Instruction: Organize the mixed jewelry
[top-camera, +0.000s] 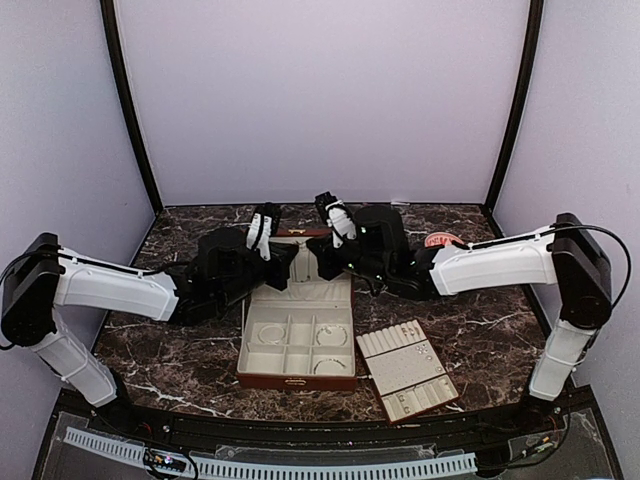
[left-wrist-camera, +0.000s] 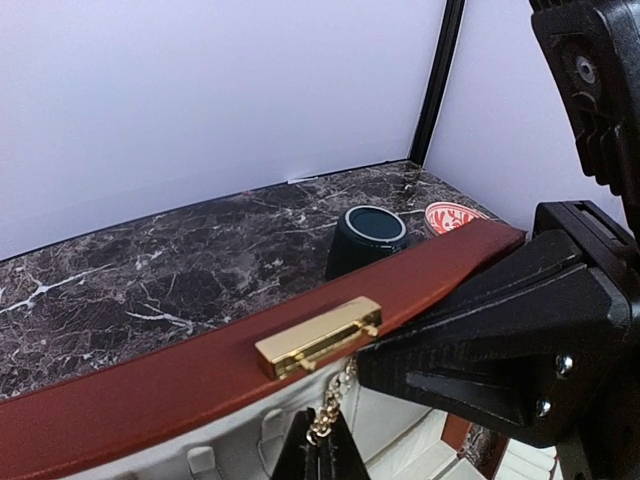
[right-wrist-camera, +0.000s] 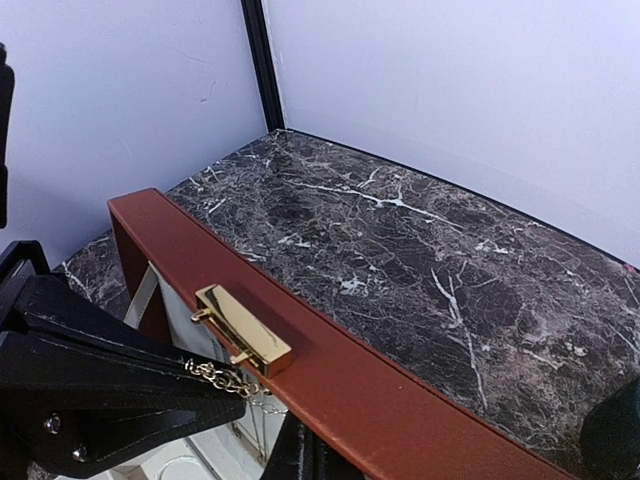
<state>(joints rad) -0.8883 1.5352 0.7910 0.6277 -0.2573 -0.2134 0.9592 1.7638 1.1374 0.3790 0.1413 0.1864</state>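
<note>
Left arm: being reached in from the left. Its pincer (left-wrist-camera: 320, 452) is being held pressed together just under the top edge of the raised lid (left-wrist-camera: 150, 395) of the red-brown box (top-camera: 296, 381). A fine gold chain (left-wrist-camera: 335, 405) is being pinched in its tips.

Chain position: it is being held in the air just below the gold clasp (left-wrist-camera: 318, 340), on the lined side of the lid, above the cream compartments.

Key relation: the chain's long axis is being run up and to the right, from the left pincer toward the tip of the right pincer (right-wrist-camera: 300, 455). That pincer is likewise being held pressed together and, as judged, is pinching the chain's other end. The two tips are nearly touching, so neither arm is being counted as nearer.

Other mixed jewelry: thin bangles (top-camera: 328, 337) are lying in the box compartments below the pincers. Tiny pieces (top-camera: 412, 350) are lying on the padded tray (top-camera: 404, 377), just right of the box on the bench (top-camera: 180, 350).

In the way: the clasp and lid edge are just beside the chain, so a snag is being judged possible. The two pincers are also crowding each other.

Back right, behind the lid: a dark mug (left-wrist-camera: 368, 240) and a red-and-white bowl (left-wrist-camera: 452, 215), both well apart from the chain.

Coming move, as judged: the chain is to be hung on the inside of the lid and let go there.
</note>
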